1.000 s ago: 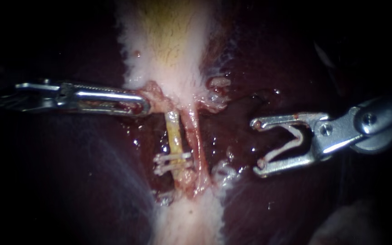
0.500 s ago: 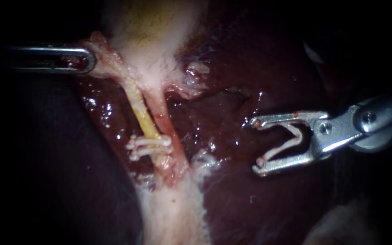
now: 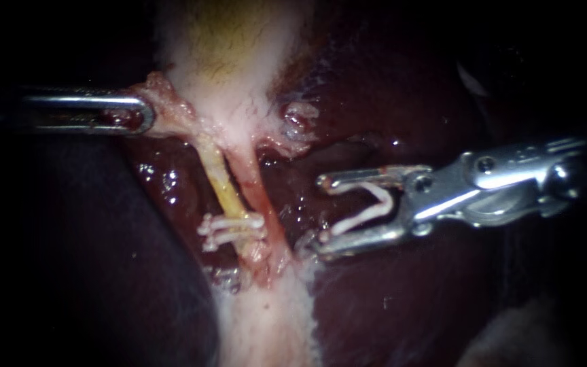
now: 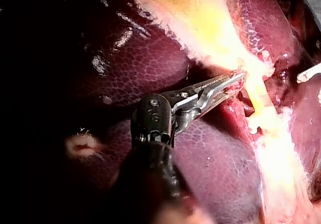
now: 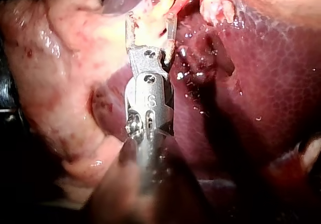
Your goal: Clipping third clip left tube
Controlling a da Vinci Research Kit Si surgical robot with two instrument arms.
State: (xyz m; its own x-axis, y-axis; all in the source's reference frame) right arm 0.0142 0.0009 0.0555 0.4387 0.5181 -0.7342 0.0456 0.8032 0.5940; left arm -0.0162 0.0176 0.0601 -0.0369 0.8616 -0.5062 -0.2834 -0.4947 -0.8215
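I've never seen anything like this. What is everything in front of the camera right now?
liver: one, dark red, behind everything
gallbladder: one, pale with yellow, above the tubes
left tube: one, yellowish, running down from the gallbladder
right tube: one, pink, close beside the left tube
clips: two, white, across the left tube low down
open clip: one, white, carried between the right instrument's jaws
pink tissue: one shred, at the gallbladder's lower edge
left instrument: one, silver, jaws shut on the pink tissue
right instrument: one, silver, jaws wide apart, just right of the tubes
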